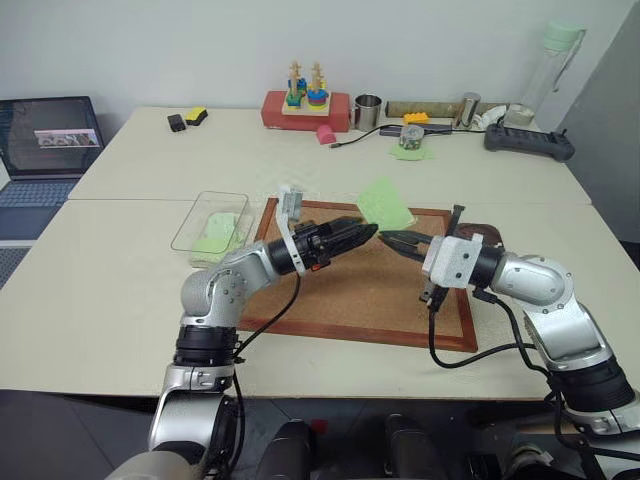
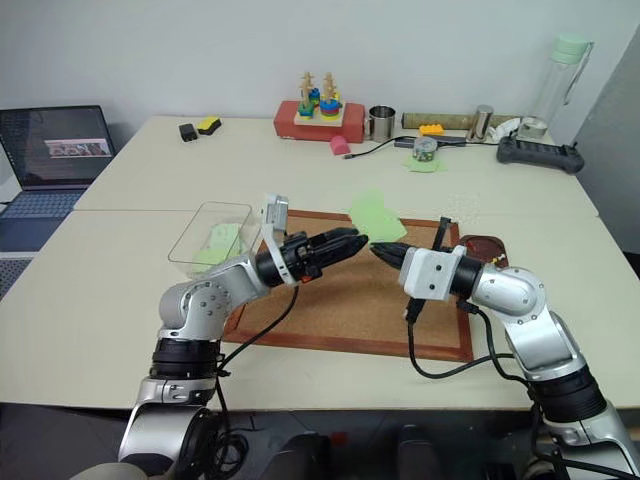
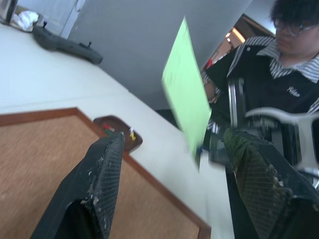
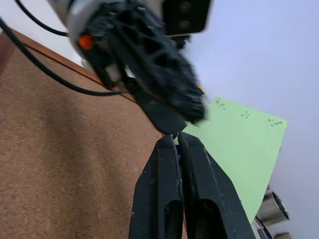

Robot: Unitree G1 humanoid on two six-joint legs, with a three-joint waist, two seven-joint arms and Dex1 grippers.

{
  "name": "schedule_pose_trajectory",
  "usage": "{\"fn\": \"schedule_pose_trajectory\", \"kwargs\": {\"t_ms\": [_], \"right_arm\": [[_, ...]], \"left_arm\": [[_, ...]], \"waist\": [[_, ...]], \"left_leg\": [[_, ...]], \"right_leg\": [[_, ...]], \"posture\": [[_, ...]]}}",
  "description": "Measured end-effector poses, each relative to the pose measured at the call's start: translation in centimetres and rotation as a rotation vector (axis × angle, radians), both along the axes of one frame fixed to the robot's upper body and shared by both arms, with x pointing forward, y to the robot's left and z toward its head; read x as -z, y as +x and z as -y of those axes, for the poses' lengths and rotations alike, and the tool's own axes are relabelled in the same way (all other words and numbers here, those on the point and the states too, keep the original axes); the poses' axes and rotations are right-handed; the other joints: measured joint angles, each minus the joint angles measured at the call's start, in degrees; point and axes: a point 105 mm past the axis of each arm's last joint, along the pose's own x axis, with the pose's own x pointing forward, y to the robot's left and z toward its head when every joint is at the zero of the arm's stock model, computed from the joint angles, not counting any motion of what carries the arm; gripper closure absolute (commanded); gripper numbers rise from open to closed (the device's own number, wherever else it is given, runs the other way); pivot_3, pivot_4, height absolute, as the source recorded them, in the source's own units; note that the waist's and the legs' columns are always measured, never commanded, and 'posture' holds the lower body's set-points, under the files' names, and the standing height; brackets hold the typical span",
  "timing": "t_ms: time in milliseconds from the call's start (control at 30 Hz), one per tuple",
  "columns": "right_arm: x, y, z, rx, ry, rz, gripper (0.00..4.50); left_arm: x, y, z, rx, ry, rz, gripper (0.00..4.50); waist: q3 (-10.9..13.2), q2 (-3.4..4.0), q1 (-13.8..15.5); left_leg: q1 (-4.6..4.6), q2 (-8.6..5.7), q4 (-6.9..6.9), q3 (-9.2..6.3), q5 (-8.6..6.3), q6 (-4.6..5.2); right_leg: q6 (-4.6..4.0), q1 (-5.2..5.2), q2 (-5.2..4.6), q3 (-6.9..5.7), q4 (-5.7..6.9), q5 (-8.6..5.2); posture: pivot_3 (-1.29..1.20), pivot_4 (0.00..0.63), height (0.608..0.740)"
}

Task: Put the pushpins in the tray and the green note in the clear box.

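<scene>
- Green note (image 1: 385, 204) up in the air over the corkboard (image 1: 340, 300), pinched at its bottom corner by the shut right gripper (image 1: 392, 238).
- Standing on edge, long side up toward 12 o'clock.
- Left gripper (image 1: 368, 232) open, holding nothing.
- Pushpins (image 3: 130, 133) already in the tray (image 3: 118, 130).
- Still to go: note into the clear box (image 1: 212, 228), at 9 o'clock.

pale wall (image 1: 200, 40), 2 beige tables (image 1: 100, 290)

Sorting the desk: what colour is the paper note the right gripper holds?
Pale green square paper note, clearest in the right wrist view.
</scene>
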Motion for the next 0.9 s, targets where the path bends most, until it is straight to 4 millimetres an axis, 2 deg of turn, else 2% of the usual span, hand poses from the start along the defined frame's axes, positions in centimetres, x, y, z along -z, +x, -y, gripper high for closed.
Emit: {"fn": "schedule_pose_trajectory", "kwargs": {"t_ms": [167, 600, 900], "right_arm": [[0.0, -0.3, -0.1, -0.022, -0.014, 0.015, 4.5], [0.2, -0.4, -0.2, -0.026, -0.044, 0.046, 4.5], [0.4, -0.7, -0.3, -0.039, -0.048, 0.052, 4.5]], "left_arm": [[-0.1, 0.3, 0.2, 0.001, -0.038, -0.02, 1.99], [-0.2, 0.1, 0.1, 0.023, -0.056, -0.022, 4.36], [1.0, 0.0, 0.7, 0.022, 0.02, 0.012, 4.46]], "waist": [[0.0, 0.0, -0.1], [0.0, 0.0, -0.1], [0.0, 0.0, -0.1]], "left_leg": [[0.01, -0.01, -0.02, -0.01, 0.0, 0.0], [0.01, -0.02, -0.01, -0.01, 0.01, -0.01], [0.01, -0.02, -0.01, 0.0, 0.01, -0.02]], "right_leg": [[-0.03, -0.01, 0.01, 0.0, 0.0, 0.01], [-0.06, -0.01, 0.0, 0.02, 0.0, 0.03], [-0.07, -0.01, 0.0, 0.03, 0.0, 0.03]], "posture": [[0.0, 0.15, 0.74], [0.0, 0.15, 0.74], [0.0, 0.15, 0.74]]}}
